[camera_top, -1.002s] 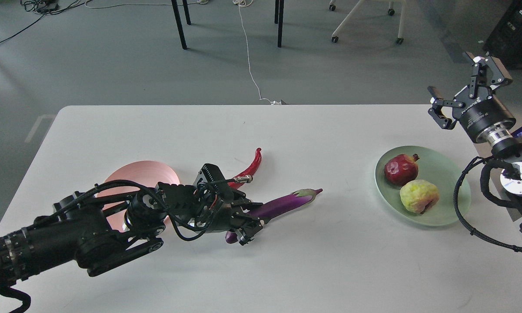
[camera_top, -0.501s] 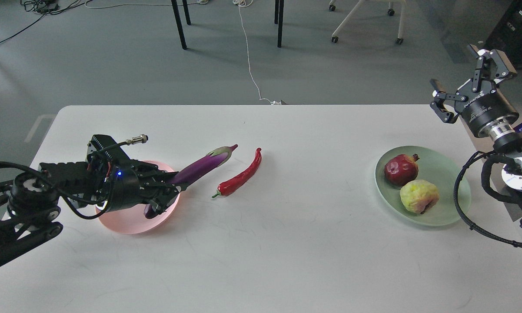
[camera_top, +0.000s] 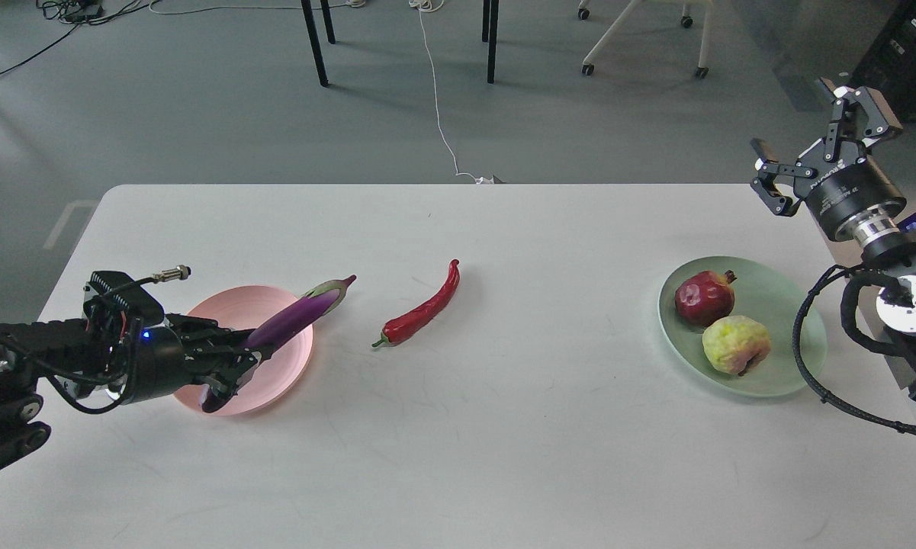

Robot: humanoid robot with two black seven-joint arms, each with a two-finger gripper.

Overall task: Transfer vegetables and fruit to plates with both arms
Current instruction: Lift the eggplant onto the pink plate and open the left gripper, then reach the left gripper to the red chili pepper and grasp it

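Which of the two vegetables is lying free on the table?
The red chili pepper: it lies on the table untouched, while the left gripper holds the purple eggplant over the pink plate.

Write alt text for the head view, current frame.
The left gripper holds a purple eggplant over a pink plate on a white table. A red chili pepper lies mid-table; a green plate holds two fruits. The open right gripper hovers behind it.

Appeared to be a lab or office test space. Noted: grey floor (camera_top: pixel 198 114) with loose cables (camera_top: pixel 438 114), black table legs (camera_top: pixel 314 42), a wheeled chair base (camera_top: pixel 641 38), a plain white worktable (camera_top: pixel 503 427), dark equipment rack (camera_top: pixel 911 53) at right.
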